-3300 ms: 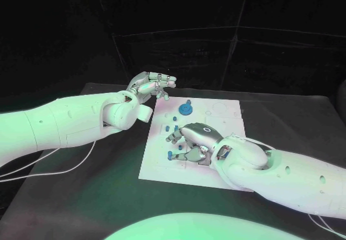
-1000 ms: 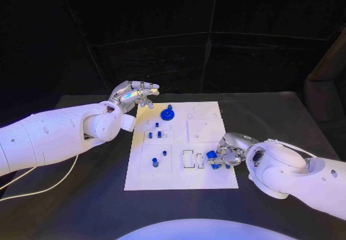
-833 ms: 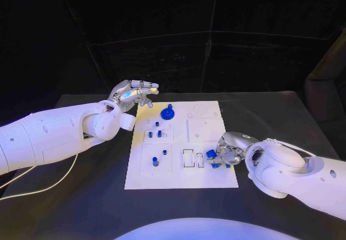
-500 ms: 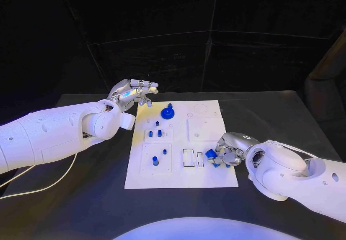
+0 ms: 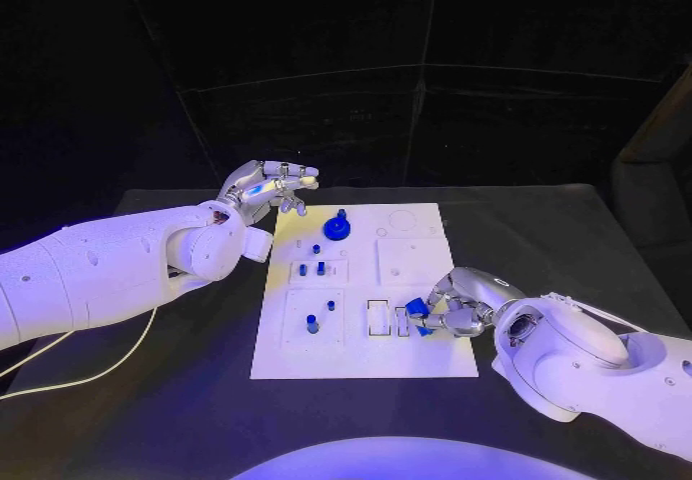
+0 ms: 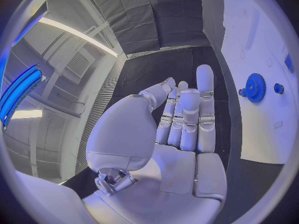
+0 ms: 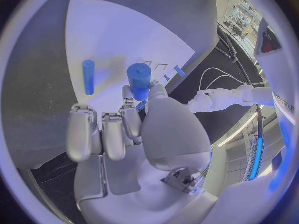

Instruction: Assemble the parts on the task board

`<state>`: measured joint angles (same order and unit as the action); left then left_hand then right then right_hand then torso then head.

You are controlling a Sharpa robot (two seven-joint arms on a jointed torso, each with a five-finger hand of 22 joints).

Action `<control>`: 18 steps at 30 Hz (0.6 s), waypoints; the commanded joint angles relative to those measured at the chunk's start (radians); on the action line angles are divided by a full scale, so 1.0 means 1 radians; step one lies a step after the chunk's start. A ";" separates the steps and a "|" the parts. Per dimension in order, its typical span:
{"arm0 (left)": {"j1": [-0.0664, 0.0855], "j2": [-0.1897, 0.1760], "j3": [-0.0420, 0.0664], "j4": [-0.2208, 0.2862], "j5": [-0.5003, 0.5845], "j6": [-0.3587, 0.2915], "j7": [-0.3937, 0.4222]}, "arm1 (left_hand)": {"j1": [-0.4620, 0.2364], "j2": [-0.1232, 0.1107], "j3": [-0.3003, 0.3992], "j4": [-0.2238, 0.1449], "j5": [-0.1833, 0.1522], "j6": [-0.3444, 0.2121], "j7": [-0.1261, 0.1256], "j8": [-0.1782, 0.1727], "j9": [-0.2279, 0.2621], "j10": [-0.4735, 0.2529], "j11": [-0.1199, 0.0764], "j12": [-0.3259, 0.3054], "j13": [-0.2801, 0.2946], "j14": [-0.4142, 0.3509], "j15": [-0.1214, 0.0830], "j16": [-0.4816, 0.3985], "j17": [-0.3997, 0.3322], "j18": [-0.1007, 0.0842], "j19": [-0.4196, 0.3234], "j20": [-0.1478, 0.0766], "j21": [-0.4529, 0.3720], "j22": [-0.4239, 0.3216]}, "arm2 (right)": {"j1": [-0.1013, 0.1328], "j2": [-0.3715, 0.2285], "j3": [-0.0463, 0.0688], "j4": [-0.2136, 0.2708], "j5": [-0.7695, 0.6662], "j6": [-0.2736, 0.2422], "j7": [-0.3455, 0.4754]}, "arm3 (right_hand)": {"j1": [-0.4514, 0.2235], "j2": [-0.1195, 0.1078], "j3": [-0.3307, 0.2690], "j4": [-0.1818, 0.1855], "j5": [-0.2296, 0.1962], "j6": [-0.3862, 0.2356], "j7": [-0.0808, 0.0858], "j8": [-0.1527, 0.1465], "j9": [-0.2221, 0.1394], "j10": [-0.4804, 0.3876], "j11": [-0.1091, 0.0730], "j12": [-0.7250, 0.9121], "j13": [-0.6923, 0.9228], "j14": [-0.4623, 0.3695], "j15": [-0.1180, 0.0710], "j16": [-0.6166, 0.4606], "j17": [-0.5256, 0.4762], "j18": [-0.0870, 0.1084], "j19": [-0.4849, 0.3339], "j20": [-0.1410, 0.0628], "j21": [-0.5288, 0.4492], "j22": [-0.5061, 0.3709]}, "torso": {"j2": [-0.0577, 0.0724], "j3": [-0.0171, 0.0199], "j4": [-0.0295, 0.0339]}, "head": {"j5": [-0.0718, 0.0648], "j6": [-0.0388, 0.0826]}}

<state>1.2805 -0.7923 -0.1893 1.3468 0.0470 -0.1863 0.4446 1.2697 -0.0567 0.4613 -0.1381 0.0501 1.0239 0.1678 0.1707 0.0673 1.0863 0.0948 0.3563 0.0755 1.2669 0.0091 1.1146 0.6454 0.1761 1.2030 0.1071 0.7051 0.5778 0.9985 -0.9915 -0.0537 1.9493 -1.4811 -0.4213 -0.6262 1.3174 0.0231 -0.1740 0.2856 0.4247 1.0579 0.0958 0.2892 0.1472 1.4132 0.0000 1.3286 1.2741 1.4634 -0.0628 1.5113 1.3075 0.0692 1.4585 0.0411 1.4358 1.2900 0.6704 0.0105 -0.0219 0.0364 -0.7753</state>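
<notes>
The right hand [image 7: 134, 134] is pinching a blue cylindrical part [image 7: 139, 79] above the white task board [image 7: 118, 40]; a blue peg [image 7: 87, 76] is lying nearby.

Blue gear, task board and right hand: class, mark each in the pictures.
blue gear [image 5: 336, 229]: head view, its round face.
task board [image 5: 418, 356]: head view, bare near corner.
right hand [image 5: 450, 303]: head view, middle of the hand, holding a blue part [image 7: 139, 76].

task board [image 5: 407, 350]: white, flat | blue parts [image 5: 335, 228]: several standing in it
</notes>
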 commanded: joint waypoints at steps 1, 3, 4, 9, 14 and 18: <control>0.001 0.001 0.001 0.001 -0.001 0.012 0.008 | 0.000 0.000 -0.002 -0.004 0.005 0.003 -0.001 0.004 0.001 -0.003 -0.004 0.003 0.000 -0.009 -0.002 0.004 -0.001 0.007 -0.002 0.001 -0.005 -0.001 | 0.002 0.013 0.001 0.000 0.047 -0.053 0.018 | -0.003 0.005 -0.011 0.001 -0.018 0.031 -0.022 0.000 0.027 0.007 -0.004 0.004 0.002 0.081 -0.008 0.005 0.132 -0.013 0.004 -0.003 0.006 0.002 | 0.002 -0.0005 0.0014 | 0.005 -0.001; 0.001 0.001 0.001 0.002 -0.001 0.012 0.008 | 0.000 0.000 -0.002 -0.004 0.005 0.003 -0.001 0.004 0.001 -0.003 -0.004 0.003 0.000 -0.009 -0.002 0.004 -0.001 0.007 -0.002 0.001 -0.005 -0.001 | 0.002 0.023 0.001 -0.003 0.055 -0.050 0.016 | -0.005 0.006 -0.013 0.001 -0.026 0.032 -0.022 -0.001 0.029 0.008 -0.004 0.004 0.002 0.081 -0.008 0.005 0.132 -0.014 0.004 -0.003 0.007 0.002 | 0.003 -0.0003 0.0011 | 0.007 -0.001; 0.001 0.001 0.001 0.002 -0.001 0.012 0.008 | 0.000 0.000 -0.002 -0.004 0.005 0.003 -0.001 0.004 0.001 -0.003 -0.004 0.003 0.000 -0.009 -0.002 0.004 -0.001 0.007 -0.002 0.001 -0.005 -0.001 | 0.002 0.030 0.001 -0.005 0.059 -0.048 0.014 | -0.005 0.007 -0.014 0.001 -0.028 0.033 -0.022 -0.001 0.029 0.007 -0.004 0.002 0.001 0.081 -0.008 0.005 0.133 -0.014 0.004 -0.003 0.007 0.003 | 0.003 -0.0002 0.0016 | 0.008 -0.002; 0.002 0.002 0.001 0.003 -0.001 0.011 0.007 | 0.000 0.000 -0.002 -0.004 0.005 0.003 -0.001 0.004 0.001 -0.004 -0.004 0.004 0.000 -0.009 -0.002 0.005 -0.001 0.007 -0.002 0.001 -0.005 -0.001 | 0.002 0.067 0.001 -0.020 0.067 -0.029 -0.010 | -0.017 0.008 -0.023 0.004 -0.033 0.038 -0.024 -0.001 0.034 0.009 -0.006 0.001 0.002 0.082 -0.009 0.006 0.136 -0.014 0.005 -0.004 0.008 0.004 | 0.003 -0.0026 0.0002 | 0.010 -0.001; 0.002 0.006 0.001 0.004 -0.001 0.012 0.007 | 0.000 0.000 -0.002 -0.004 0.005 0.003 -0.001 0.004 0.001 -0.004 -0.004 0.004 0.000 -0.009 -0.002 0.005 -0.001 0.007 -0.002 0.001 -0.005 -0.001 | 0.002 0.100 0.001 -0.038 0.080 -0.012 -0.025 | -0.042 0.014 -0.039 0.005 -0.040 0.049 -0.028 0.000 0.042 0.010 -0.009 -0.005 0.000 0.081 -0.011 0.005 0.133 -0.014 0.005 -0.005 0.008 0.005 | 0.003 -0.0030 0.0017 | 0.012 -0.004; 0.002 0.009 0.001 0.004 -0.001 0.012 0.006 | 0.000 0.000 -0.002 -0.004 0.005 0.003 -0.001 0.004 0.001 -0.004 -0.004 0.004 0.000 -0.009 -0.002 0.005 -0.002 0.007 -0.002 0.001 -0.005 -0.001 | 0.002 0.120 0.001 -0.053 0.088 -0.004 -0.031 | -0.051 0.021 -0.046 0.004 -0.042 0.063 -0.034 0.005 0.051 0.014 -0.014 -0.007 0.003 0.081 -0.015 0.004 0.133 -0.014 0.005 -0.008 0.008 0.005 | 0.002 -0.0006 0.0017 | 0.017 -0.004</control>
<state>1.2805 -0.7841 -0.1893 1.3489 0.0470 -0.1855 0.4441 1.2697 -0.0567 0.4613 -0.1381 0.0501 1.0239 0.1678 0.1707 0.0673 1.0863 0.0948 0.3562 0.0755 1.2669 0.0091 1.1146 0.6443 0.1762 1.2031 0.1071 0.7051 0.5780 0.9987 -0.8743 -0.0534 1.8985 -1.4132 -0.4378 -0.6427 1.2734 0.0426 -0.2144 0.2905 0.3892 1.0907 0.0847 0.2892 0.1962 1.4227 -0.0094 1.3243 1.2762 1.4653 -0.0721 1.5112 1.3074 0.0694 1.4622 0.0374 1.4401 1.2936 0.6730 0.0081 -0.0208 0.0515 -0.7795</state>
